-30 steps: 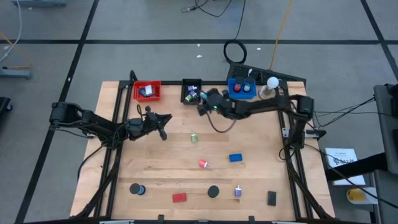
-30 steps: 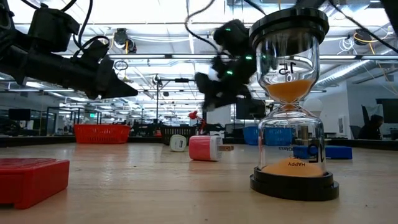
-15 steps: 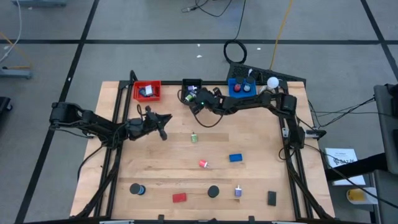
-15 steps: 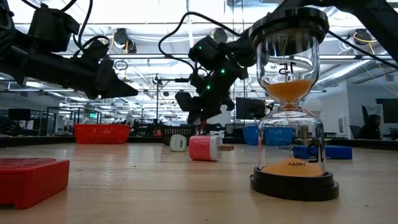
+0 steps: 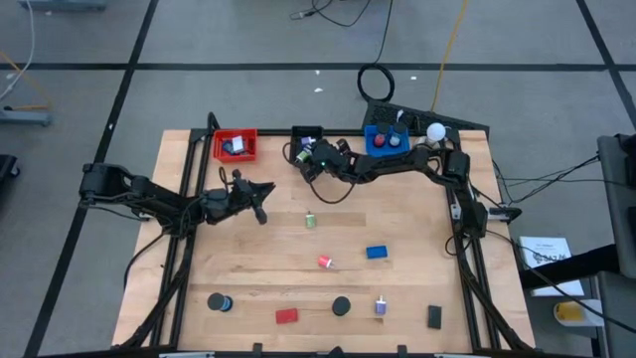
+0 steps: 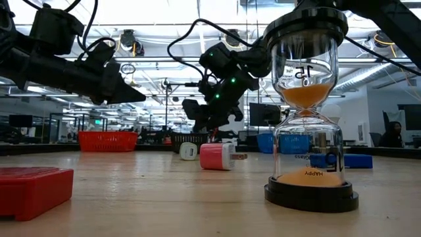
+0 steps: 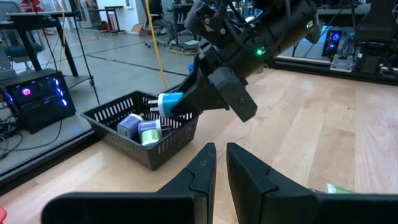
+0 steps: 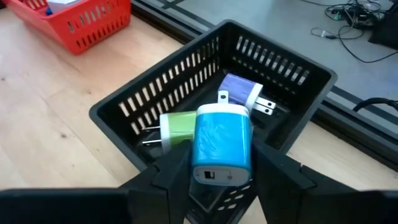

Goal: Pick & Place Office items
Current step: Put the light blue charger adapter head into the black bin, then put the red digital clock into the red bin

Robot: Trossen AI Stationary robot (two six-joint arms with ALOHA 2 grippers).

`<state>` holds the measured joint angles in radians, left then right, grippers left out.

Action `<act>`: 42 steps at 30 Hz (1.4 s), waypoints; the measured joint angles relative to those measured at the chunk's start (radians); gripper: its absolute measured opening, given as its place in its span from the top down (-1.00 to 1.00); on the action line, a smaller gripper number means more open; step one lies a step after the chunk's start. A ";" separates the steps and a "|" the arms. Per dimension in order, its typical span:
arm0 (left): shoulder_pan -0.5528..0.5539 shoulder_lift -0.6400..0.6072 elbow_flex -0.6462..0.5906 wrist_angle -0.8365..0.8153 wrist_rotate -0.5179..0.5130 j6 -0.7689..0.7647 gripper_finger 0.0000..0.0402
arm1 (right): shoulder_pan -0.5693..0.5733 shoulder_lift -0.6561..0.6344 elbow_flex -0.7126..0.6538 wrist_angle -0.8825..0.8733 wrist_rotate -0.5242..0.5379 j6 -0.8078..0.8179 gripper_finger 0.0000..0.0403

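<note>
2 fingers of the right gripper [image 8: 221, 171] were clamped on a blue charger plug [image 8: 222, 144], which sat between them with its prongs pointing toward the black basket [image 8: 155, 81]. It hung right over the basket's near wall, at the far middle of the table [image 5: 258, 268]. Inside the basket were a green plug [image 8: 173, 126] and a purple plug [image 8: 239, 91]. The left gripper [image 7: 219, 163] hovered left of center, fingers nearly together, gripping nothing.
</note>
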<state>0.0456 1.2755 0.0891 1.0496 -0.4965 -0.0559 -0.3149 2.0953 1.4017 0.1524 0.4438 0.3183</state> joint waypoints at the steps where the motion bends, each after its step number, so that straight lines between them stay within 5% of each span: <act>1: 0.000 0.000 0.000 0.000 0.000 0.000 0.77 | 0.000 0.000 0.000 0.002 0.000 0.001 0.26; 13: 0.000 0.000 0.000 0.000 0.000 0.000 0.77 | 0.013 -0.011 -0.001 -0.004 0.004 -0.032 0.13; 23: 0.000 0.000 0.000 -0.003 0.000 0.000 0.77 | 0.060 -0.119 -0.103 0.043 0.002 -0.167 0.71; 27: 0.000 0.000 0.000 -0.005 0.000 0.000 0.77 | 0.074 -0.235 -0.281 0.202 -0.002 -0.200 0.97; 35: 0.000 0.000 0.000 -0.006 0.000 0.000 0.77 | 0.118 -0.545 -0.754 0.595 -0.054 -0.211 0.99; 42: 0.002 0.000 0.000 0.007 -0.001 0.000 0.77 | 0.181 -0.750 -1.033 0.746 -0.051 -0.215 1.00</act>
<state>0.0476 1.2751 0.0891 1.0564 -0.4973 -0.0555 -0.1339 1.3452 0.3685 0.8988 0.3929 0.1032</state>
